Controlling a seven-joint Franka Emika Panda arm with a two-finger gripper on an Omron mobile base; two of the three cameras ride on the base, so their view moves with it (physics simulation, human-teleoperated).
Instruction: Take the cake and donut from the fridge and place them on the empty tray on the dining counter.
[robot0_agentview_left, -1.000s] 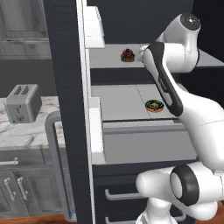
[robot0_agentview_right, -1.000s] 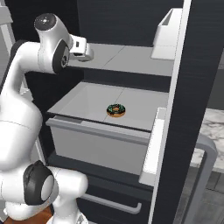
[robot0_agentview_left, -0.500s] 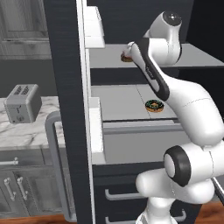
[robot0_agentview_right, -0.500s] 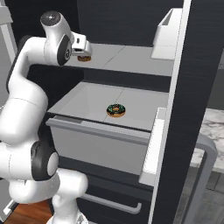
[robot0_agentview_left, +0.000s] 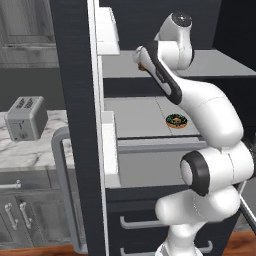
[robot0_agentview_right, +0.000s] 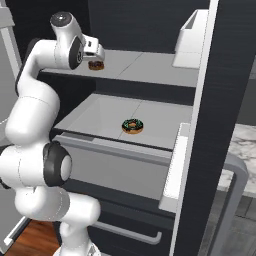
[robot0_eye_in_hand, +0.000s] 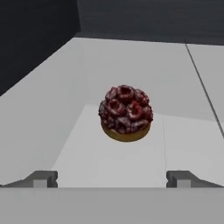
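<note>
Here, your tool (robot0_eye_in_hand: 112, 179) stands wide open — nothing between its tips — just short of the cake (robot0_eye_in_hand: 126, 113), which sits upright near the left edge of the upper shelf (robot0_agentview_right: 150, 65) in the fridge (robot0_agentview_right: 215, 100). Bare shelf lies right of it. The donut (robot0_agentview_right: 132, 126) lies flat on the lower shelf (robot0_agentview_right: 100, 117) — well apart.

Bumpy glossy cake (robot0_eye_in_hand: 126, 113) on smooth matt fridge (robot0_eye_in_hand: 131, 162) shelf.
</note>
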